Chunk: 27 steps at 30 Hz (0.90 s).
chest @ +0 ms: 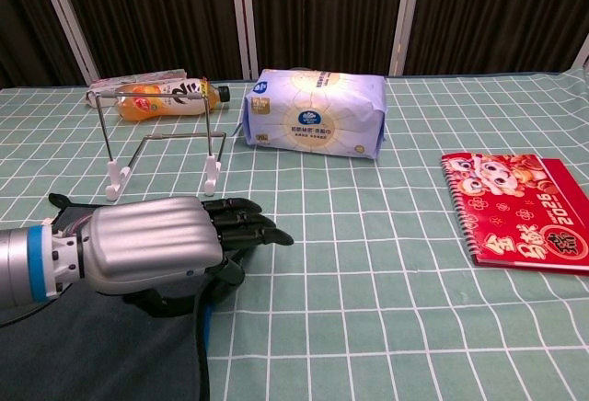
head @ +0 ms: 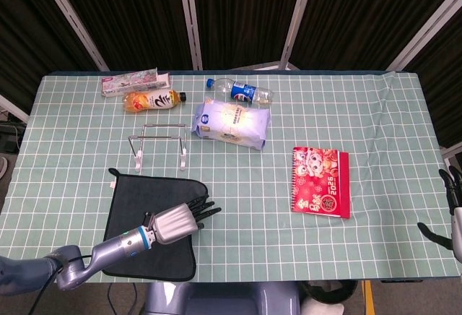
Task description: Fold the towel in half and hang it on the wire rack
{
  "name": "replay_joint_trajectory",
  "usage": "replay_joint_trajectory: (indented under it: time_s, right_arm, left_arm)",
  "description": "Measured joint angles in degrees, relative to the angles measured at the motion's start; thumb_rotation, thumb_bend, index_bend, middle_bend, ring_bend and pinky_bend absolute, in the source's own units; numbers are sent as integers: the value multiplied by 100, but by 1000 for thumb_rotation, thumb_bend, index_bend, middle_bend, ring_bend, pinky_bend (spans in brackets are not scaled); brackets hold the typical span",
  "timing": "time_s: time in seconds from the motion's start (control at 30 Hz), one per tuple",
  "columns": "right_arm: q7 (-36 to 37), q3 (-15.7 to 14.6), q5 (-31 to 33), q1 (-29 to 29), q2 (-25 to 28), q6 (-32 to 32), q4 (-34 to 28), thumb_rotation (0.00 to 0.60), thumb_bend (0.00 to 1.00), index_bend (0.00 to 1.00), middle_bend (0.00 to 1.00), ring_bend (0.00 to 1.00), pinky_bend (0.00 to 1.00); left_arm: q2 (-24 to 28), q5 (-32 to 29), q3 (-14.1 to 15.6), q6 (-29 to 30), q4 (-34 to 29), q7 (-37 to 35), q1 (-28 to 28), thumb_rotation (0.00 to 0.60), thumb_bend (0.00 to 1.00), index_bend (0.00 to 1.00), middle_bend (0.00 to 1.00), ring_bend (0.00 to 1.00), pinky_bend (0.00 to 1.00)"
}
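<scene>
Lying flat at the near left of the table point(head: 303, 113), your dark towel point(head: 137, 192) is one single piece, roughly square, with its right edge lifted a little in the chest view. Your left robot hand point(head: 177, 221) sits over the towel's right side, palm down, fingers point(chest: 244, 222) stretched out side by side toward the right and reaching past the towel's edge; the thumb curls underneath, and whether it pinches the cloth you cannot tell from either view. Your right robot hand point(head: 451, 210) shows only as a sliver at the far right edge of the head view, off the table; how it is posed cannot be made out.

Just behind the towel stands one wire rack point(head: 160, 144), upright on white feet, its top bar running left to right. Beyond it lie two bottles on their sides: an orange drink bottle point(head: 151, 100) and a clear bottle with a blue label point(head: 240, 90). One pink box point(head: 135, 82) lies behind the orange bottle. One light purple tissue pack point(head: 232, 122) rests right of the rack, and one red spiral calendar point(head: 321, 181) lies well apart to the right.
</scene>
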Motion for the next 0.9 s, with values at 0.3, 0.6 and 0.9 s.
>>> replay_joint_trajectory:
  time_s: [0.3, 0.6, 0.9]
  right_arm:
    - [42, -40, -108, -23, 25, 42, -30, 600, 0, 0, 0, 0, 0]
    - [27, -60, -179, -39, 33, 87, -61, 600, 0, 0, 0, 0, 0]
    - [3, -76, -228, -43, 34, 105, -84, 600, 0, 0, 0, 0, 0]
  left_arm:
    - [402, 66, 280, 500, 39, 115, 456, 600, 583, 699, 0, 0, 0]
    - [660, 152, 501, 906, 397, -56, 850, 600, 584, 699, 0, 0, 0]
    - [684, 163, 542, 1097, 674, -394, 1064, 600, 586, 699, 0, 0, 0]
